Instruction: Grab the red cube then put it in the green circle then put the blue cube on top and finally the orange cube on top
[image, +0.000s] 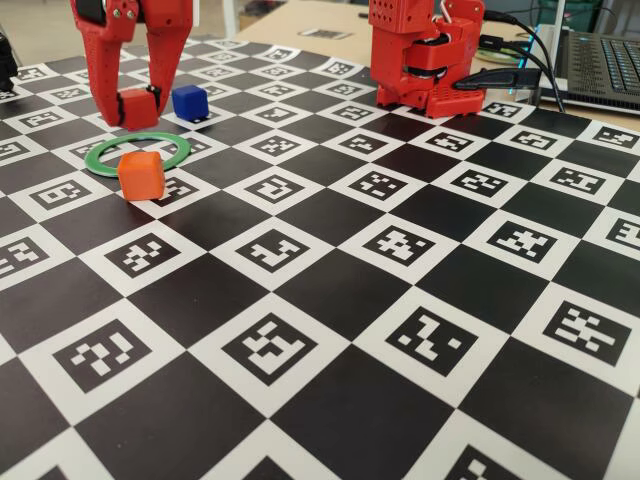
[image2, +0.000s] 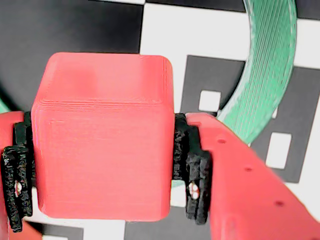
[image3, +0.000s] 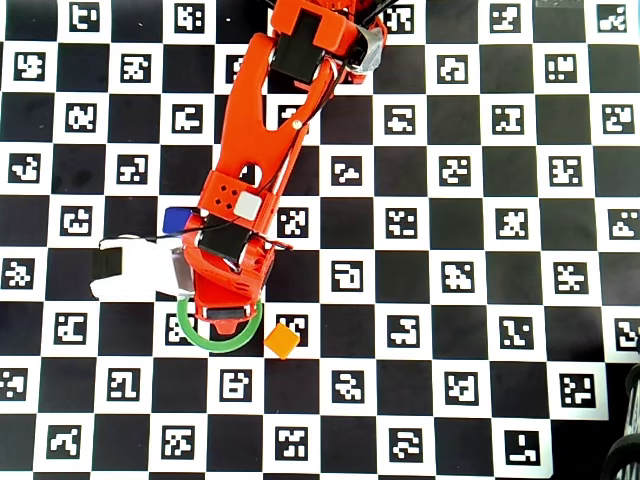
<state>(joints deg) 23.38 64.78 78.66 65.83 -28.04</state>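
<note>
Checkered marker board (image: 400, 300), hand (image2: 102, 170) clamped on red cube (image2: 102, 140), green circle (image3: 190, 335) half hidden overhead, blue cube (image3: 176, 216) barely visible

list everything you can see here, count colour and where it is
red cube: 1, red, clamped in the end effector, near the ring
green circle: 1, green flat ring on the board
blue cube: 1, dark blue, behind the ring in the fixed view
orange cube: 1, orange, at the ring's near edge
checkerboard mat: 1, black and white with markers
laptop: 1, dark, far right edge
end effector: 1, red, shut on the red cube
arm base: 1, red, at the back
</note>
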